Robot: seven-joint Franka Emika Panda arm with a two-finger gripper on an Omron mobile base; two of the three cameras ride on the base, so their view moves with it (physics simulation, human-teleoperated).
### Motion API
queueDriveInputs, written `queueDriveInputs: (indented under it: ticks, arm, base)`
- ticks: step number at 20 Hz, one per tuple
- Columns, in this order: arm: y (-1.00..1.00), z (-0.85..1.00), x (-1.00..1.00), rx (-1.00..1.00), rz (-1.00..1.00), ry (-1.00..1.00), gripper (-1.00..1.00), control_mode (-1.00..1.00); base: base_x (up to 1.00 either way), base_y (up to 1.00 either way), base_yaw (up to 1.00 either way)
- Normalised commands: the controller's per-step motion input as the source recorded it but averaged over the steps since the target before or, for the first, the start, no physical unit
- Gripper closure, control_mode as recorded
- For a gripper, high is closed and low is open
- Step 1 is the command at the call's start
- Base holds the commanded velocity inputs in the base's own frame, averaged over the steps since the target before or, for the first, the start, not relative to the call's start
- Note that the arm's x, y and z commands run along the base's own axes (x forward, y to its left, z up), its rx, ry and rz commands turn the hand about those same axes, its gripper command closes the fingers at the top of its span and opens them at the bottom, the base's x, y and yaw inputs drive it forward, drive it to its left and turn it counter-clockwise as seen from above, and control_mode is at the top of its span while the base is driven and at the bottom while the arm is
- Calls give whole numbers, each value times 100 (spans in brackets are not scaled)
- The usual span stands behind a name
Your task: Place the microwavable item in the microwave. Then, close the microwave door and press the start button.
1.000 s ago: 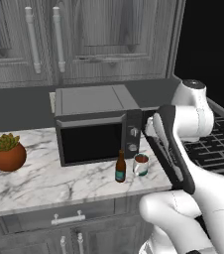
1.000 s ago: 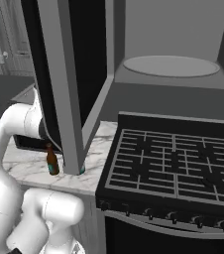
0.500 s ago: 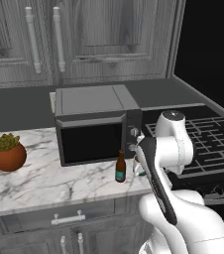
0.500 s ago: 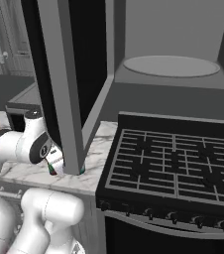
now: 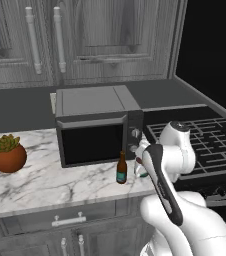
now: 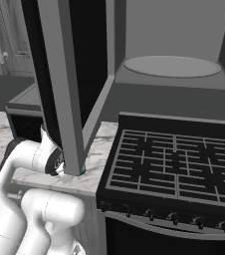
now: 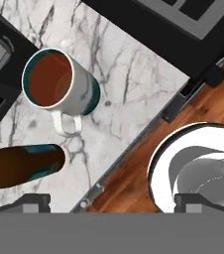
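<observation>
The microwavable item, a white-grey mug [image 7: 59,82] with dark green banding, stands upright on the marble counter with brown liquid inside. Its handle [image 7: 67,124] points toward the bottom of the hand view. My gripper [image 7: 115,201] hangs above it, open and holding nothing, and the mug lies up and left of its tips. In the left base view my arm covers most of the mug. The microwave [image 6: 174,45] sits over the stove with its turntable plate [image 6: 171,66] showing. The microwave door [image 6: 59,74] stands swung open, its lower corner close to my hand.
A brown bottle [image 7: 25,163] [image 5: 121,170] stands right beside the mug's handle. Behind both is a dark box oven [image 5: 92,132] with knobs. A potted plant [image 5: 7,155] sits at the counter's left. The stove [image 6: 174,164] lies to the right, and the counter edge and wooden floor [image 7: 134,183] are below.
My arm has swung down and left from above the stove's edge to low over the counter by the mug, and now covers the mug in the left base view. The jaws stayed open.
</observation>
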Motion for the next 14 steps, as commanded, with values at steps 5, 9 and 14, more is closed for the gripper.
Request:
queueDriveInputs:
  ticks: [5, 9, 14]
  arm:
    - [8, -1, 44, 1, 0, 0, -100, -100]
    - [25, 0, 44, 0, 0, 6, -100, -100]
    - [15, -12, 41, 0, 0, 9, -100, -100]
  base:
    - [0, 0, 0]
    - [0, 0, 0]
    - [0, 0, 0]
